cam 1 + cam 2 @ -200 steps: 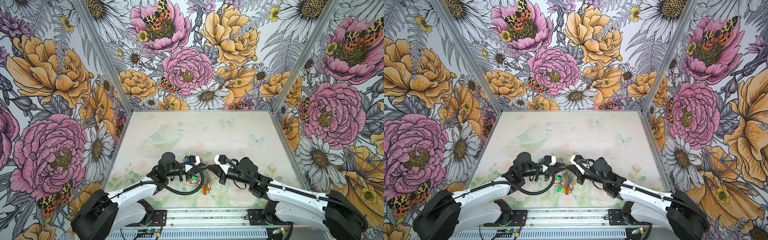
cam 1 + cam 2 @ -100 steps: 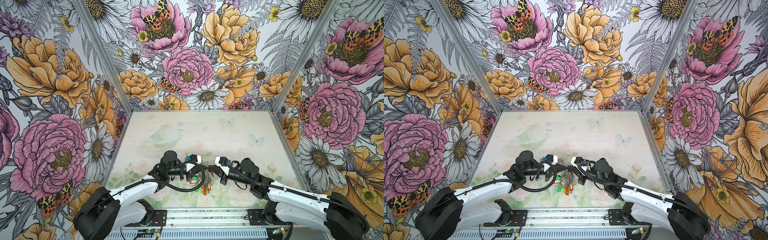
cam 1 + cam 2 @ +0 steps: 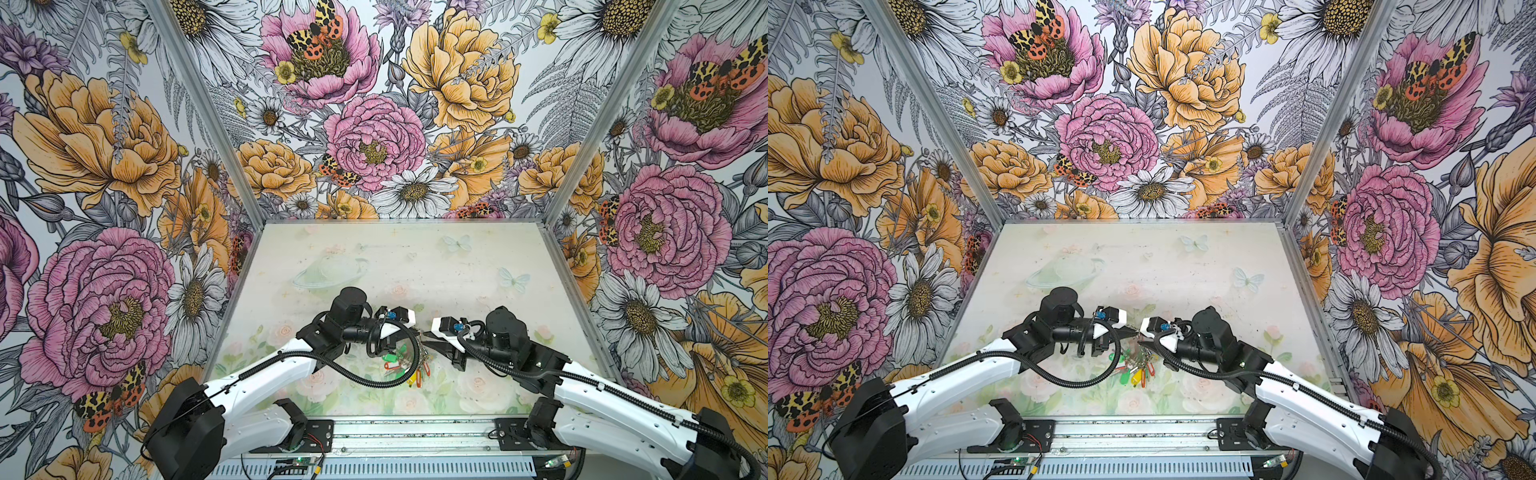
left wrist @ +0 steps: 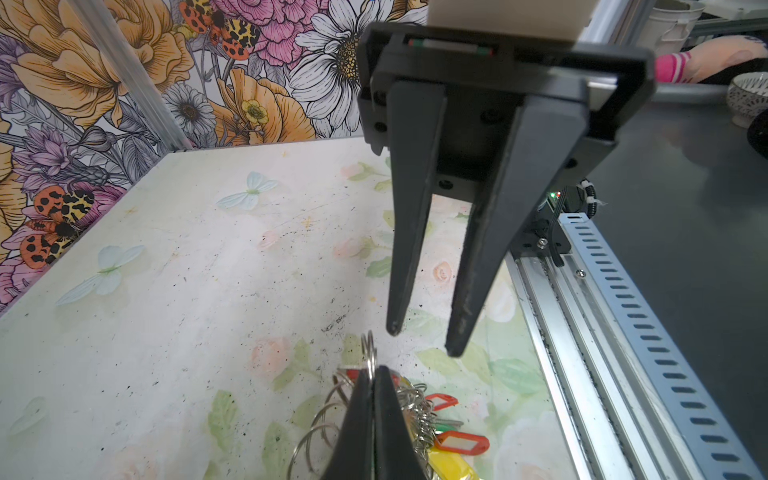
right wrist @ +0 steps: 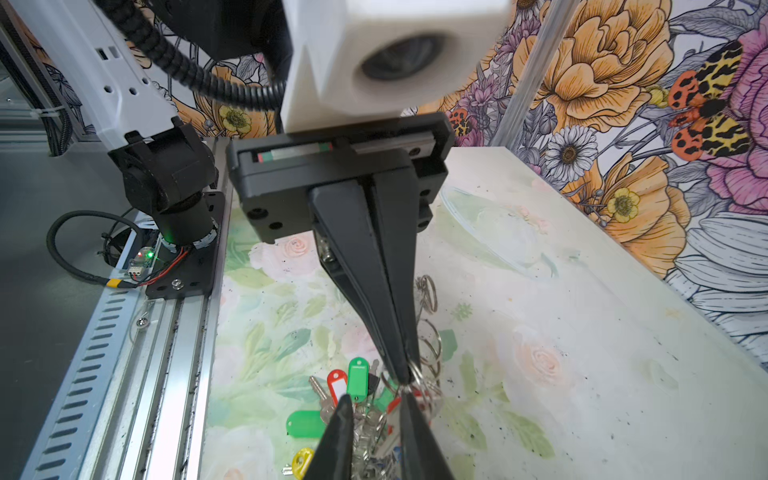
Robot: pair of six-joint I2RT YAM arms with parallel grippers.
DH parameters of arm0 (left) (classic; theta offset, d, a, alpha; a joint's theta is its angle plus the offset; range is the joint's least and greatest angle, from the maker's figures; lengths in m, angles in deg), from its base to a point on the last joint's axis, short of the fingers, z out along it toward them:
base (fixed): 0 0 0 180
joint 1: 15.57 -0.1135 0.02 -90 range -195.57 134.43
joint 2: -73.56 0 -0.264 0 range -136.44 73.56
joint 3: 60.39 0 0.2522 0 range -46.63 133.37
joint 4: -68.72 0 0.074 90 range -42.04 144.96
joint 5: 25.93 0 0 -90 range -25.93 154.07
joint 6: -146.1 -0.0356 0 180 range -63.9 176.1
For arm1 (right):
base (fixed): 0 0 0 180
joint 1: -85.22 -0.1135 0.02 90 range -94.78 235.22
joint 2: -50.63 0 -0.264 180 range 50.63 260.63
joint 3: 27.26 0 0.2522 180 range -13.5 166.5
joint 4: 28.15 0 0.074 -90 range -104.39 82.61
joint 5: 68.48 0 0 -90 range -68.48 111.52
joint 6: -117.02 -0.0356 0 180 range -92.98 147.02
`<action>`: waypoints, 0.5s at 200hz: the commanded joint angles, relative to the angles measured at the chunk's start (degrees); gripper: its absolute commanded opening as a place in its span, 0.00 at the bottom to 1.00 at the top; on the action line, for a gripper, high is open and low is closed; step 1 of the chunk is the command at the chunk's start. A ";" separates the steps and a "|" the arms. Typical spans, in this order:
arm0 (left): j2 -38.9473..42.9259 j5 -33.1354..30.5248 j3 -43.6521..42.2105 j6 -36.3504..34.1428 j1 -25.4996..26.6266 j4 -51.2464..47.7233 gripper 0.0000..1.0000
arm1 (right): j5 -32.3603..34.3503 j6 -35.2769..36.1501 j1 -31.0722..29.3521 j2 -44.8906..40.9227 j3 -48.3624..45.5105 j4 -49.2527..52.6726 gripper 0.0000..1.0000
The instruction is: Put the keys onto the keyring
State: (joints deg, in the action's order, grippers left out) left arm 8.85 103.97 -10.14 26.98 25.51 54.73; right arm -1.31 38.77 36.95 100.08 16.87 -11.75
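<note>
The keyring (image 3: 420, 357) hangs near the middle of the front edge of the surface (image 3: 415, 257), a tangle of silver rings and coloured tags; its grey plate cannot be made out in the cluster. The left gripper (image 5: 405, 372) is pressed together on one split ring (image 4: 369, 348) at the top of the bundle, so the upper rings stand raised and the tags hang clear of the surface. Facing it tip to tip, the right gripper (image 4: 422, 340) has its jaws spread, clamping nothing, with the rings just under its tips. The keys (image 5: 337, 384), on their red tag with a white window, lie in the bundle beside a green tag (image 5: 358, 376); whether they are hooked on cannot be told.
</note>
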 commanded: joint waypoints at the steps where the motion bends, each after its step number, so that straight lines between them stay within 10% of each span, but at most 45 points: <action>1: 0.89 1.56 1.43 -3.01 -0.20 -2.14 0.00 | -1.71 1.25 0.46 -0.31 1.53 1.85 0.20; 100: 0.99 5.81 0.33 -4.82 0.10 -2.49 0.00 | -3.32 0.81 1.02 4.30 3.10 0.56 0.18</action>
State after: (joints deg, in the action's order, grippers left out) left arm 8.85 106.09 -10.14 23.70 25.51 51.28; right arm -3.87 39.14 37.69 104.35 17.85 -10.27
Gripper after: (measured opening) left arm 0.050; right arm 0.186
